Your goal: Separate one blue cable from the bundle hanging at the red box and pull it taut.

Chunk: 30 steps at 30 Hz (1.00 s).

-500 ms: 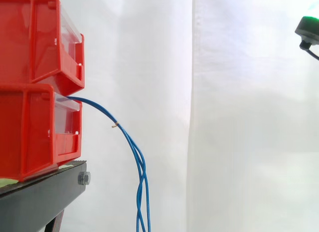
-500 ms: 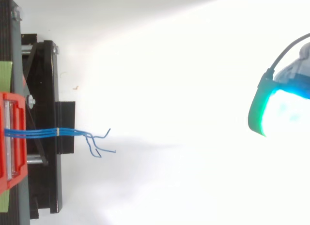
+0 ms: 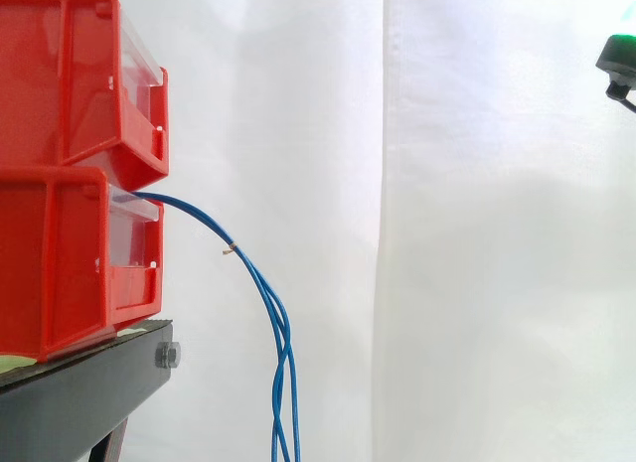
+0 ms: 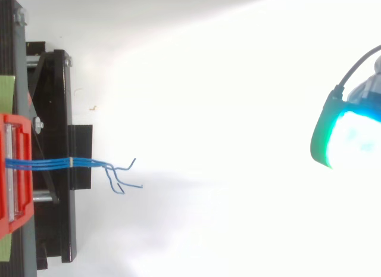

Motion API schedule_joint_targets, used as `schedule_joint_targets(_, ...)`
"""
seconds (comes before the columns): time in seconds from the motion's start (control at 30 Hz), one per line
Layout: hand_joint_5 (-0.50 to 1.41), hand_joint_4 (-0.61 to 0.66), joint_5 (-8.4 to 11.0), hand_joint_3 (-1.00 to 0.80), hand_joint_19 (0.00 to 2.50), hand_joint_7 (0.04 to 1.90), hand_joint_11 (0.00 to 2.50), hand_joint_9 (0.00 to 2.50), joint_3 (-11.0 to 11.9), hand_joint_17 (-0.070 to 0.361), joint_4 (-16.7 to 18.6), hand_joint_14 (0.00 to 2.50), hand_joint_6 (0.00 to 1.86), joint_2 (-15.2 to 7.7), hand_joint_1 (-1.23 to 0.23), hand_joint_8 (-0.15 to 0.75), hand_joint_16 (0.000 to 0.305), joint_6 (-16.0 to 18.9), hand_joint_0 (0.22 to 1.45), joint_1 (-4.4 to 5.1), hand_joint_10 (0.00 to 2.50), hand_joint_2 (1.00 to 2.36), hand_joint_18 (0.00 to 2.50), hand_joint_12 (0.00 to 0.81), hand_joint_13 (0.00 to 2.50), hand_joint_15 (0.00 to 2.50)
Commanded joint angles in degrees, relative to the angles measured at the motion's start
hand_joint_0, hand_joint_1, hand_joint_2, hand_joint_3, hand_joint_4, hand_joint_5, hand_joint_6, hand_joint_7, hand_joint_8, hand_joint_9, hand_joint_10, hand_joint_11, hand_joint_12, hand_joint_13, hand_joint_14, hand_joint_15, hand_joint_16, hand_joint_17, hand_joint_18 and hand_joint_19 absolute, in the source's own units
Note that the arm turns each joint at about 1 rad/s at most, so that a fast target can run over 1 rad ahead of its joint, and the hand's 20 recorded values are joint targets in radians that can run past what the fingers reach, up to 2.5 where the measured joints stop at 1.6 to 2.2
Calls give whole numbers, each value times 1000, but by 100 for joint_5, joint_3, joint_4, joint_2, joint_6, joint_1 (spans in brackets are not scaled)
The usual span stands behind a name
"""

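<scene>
A bundle of thin blue cables [image 3: 268,301] comes out of the lower red bin [image 3: 79,253], arcs over and hangs down past the bottom of the side view. A small tie [image 3: 231,249] binds the strands near the top of the arc. From above, the bundle [image 4: 89,164] runs rightward off the bin and its loose ends fan apart. The hand [image 4: 351,131] is far off to the right, well away from the cables, with a green and cyan glowing pad showing. In the side view a dark part of the hand [image 3: 618,57] sits at the top right corner.
Two red bins are stacked, the upper red bin [image 3: 79,75] on the lower, resting on a black stand [image 3: 89,392]. The stand's black frame [image 4: 56,152] shows at the left from above. A white curtain [image 3: 447,233] hangs behind.
The hand has barely moved, still far from the cables. The cable bundle has not moved.
</scene>
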Motion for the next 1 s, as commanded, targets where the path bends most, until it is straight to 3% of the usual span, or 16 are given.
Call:
schedule_joint_targets(0.0,-214,183,29,-494,347,864,406,590,5,82,0,12,502,-6,-686,264,36,-1,538,6,10,1000,403,340,561,368)
schedule_joint_targets(0.07,-212,192,160,-500,333,862,385,596,5,79,0,12,502,-15,-695,272,35,-1,541,24,12,1000,456,336,601,355)
schedule_joint_targets(0.1,-213,191,345,-500,302,861,353,577,-3,76,17,11,502,-33,-706,263,34,-1,538,50,11,1000,461,321,602,338)
schedule_joint_targets(0.17,-214,191,512,-500,288,859,328,571,-3,75,79,11,502,-33,-721,271,33,-1,539,68,8,1000,461,316,602,331)
schedule_joint_targets(0.27,-215,191,820,-500,256,852,289,552,5,71,325,12,502,-50,-740,266,31,-19,537,112,10,1000,437,310,587,311)
schedule_joint_targets(0.3,-215,188,820,-500,233,847,277,546,5,70,325,12,502,-50,-742,264,31,-19,537,112,7,1000,404,304,567,303)
schedule_joint_targets(0.33,-216,190,1136,-500,225,848,272,543,5,69,641,10,502,-173,-743,262,31,-27,537,191,7,1000,396,305,567,306)
schedule_joint_targets(0.57,-222,178,1198,-500,236,836,240,497,5,72,1107,10,502,-665,-737,257,32,16,525,314,6,1000,367,312,528,293)
schedule_joint_targets(0.67,-222,181,1268,-500,293,835,278,592,5,72,1309,11,502,-700,-728,267,32,-10,511,367,7,1000,499,309,632,312)
schedule_joint_targets(0.7,-221,181,1409,-500,296,839,285,597,5,72,1388,11,502,-780,-728,264,32,-19,509,428,7,1000,511,310,643,321)
schedule_joint_targets(0.77,-221,181,1505,-500,302,834,286,594,5,71,1423,11,502,-788,-727,269,32,-19,507,463,8,1000,525,309,651,319)
schedule_joint_targets(0.83,-220,191,1716,-500,301,839,293,594,14,71,1494,11,502,-999,-732,272,32,-1,506,560,8,1000,533,310,658,321)
schedule_joint_targets(0.97,-218,193,1734,-500,300,837,299,600,40,71,1608,11,502,-1272,-732,275,31,113,508,648,8,1000,541,308,669,333)
